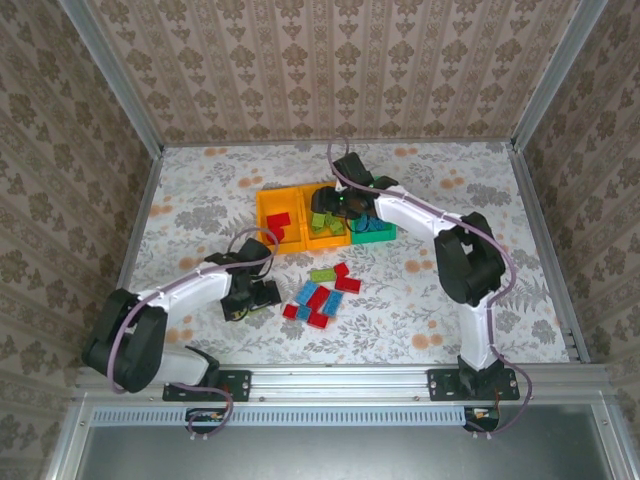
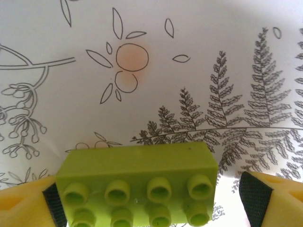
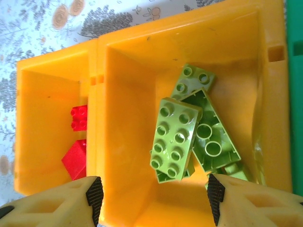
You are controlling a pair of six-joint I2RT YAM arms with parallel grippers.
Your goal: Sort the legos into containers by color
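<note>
Between the fingers of the left gripper (image 2: pixel 154 201): one lime-green brick (image 2: pixel 137 182), studs up, apparently lying flat on the flower-printed table (image 2: pixel 189 71). Jaws wide, nothing clamped; left pad (image 2: pixel 53 203) at or against the brick's end, right pad (image 2: pixel 255 196) standing clear of the other end.

Further out, near that arm, a loose pile of red, blue and green bricks (image 1: pixel 320 292). Beyond it the three joined bins: left orange bin (image 3: pixel 42 118) with red bricks (image 3: pixel 75 158), middle orange bin (image 3: pixel 128 94) with lime bricks (image 3: pixel 173 139), green bin (image 1: pixel 378 238) with blue bricks (image 1: pixel 372 225). Above the middle bin, the right gripper (image 3: pixel 154 203), partly open and holding nothing.

Likely trouble:
- Off-centre closing, one pad meeting first, shoving or twisting the brick instead of pinching it.
- Lengthwise hold on the short ends, so a chance of pivoting or slipping in the lift.
- Wrong drop, lured by the green bin's colour.
- Arms crowding each other over the middle bin.
</note>
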